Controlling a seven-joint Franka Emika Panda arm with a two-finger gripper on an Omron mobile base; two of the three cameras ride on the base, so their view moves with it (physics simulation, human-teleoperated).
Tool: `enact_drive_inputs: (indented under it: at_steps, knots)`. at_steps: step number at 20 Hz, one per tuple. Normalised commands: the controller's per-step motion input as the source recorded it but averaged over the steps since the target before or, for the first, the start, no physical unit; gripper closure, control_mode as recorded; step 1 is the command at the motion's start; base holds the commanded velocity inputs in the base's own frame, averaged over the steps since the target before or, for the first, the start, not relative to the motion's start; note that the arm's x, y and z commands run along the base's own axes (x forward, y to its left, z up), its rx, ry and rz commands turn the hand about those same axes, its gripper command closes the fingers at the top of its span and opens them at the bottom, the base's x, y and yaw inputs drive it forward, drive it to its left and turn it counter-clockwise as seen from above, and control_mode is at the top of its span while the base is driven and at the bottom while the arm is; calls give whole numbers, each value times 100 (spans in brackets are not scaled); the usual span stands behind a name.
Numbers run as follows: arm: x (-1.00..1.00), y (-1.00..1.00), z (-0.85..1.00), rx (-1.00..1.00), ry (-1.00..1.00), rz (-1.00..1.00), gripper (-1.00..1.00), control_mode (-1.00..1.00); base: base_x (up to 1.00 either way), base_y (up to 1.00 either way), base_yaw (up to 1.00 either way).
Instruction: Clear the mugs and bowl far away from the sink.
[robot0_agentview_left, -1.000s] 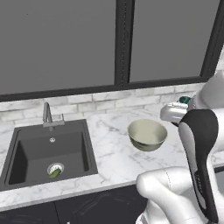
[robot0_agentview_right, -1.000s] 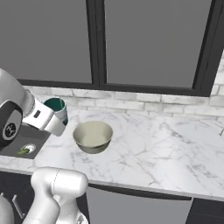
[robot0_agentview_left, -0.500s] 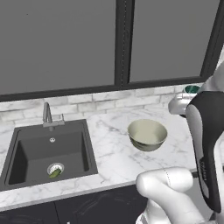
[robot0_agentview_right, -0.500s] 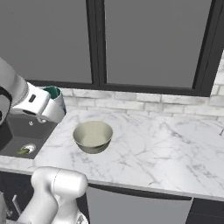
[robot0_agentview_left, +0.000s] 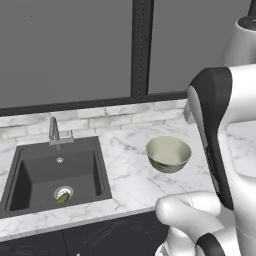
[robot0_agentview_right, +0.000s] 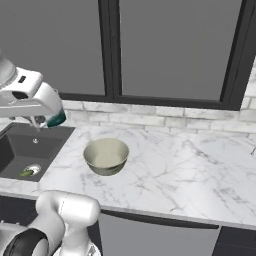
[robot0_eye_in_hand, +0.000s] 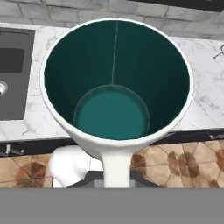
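My gripper (robot0_agentview_right: 49, 116) hangs in the air above the counter between the sink and the bowl, shut on the white mug with the dark teal inside (robot0_agentview_right: 56, 119). In the hand view the mug (robot0_eye_in_hand: 116, 83) sits right in front of the camera, empty, its white handle pointing down and hiding my fingertips. The wide beige bowl (robot0_agentview_left: 168, 154) (robot0_agentview_right: 106, 156) stands upright on the marble counter, right of the sink. The dark grey sink (robot0_agentview_left: 30, 172) (robot0_agentview_right: 20, 150) (robot0_eye_in_hand: 13, 65) lies to the left.
A steel faucet (robot0_agentview_left: 52, 131) stands behind the basin, and something small and green lies at the silver drain (robot0_agentview_left: 63, 194). A brick backsplash and dark windows close off the back. White marble counter (robot0_agentview_right: 190, 170) stretches far to the right of the bowl.
The hand has risen and swung with the mug in its grip. In the left base view the arm now covers the mug. Bowl and sink have not moved.
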Motion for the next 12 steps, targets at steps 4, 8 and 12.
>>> enact_drive_inputs:
  at_steps: [4, 8, 12]
  knots:
    - [0, 0, 0, 0, 0, 0, 100, 100, -12, 11, 9]
    - [0, 0, 0, 0, 0, 0, 100, 100, -25, 13, 1]
    - [0, 0, 0, 0, 0, 0, 100, 100, -52, 33, 14]
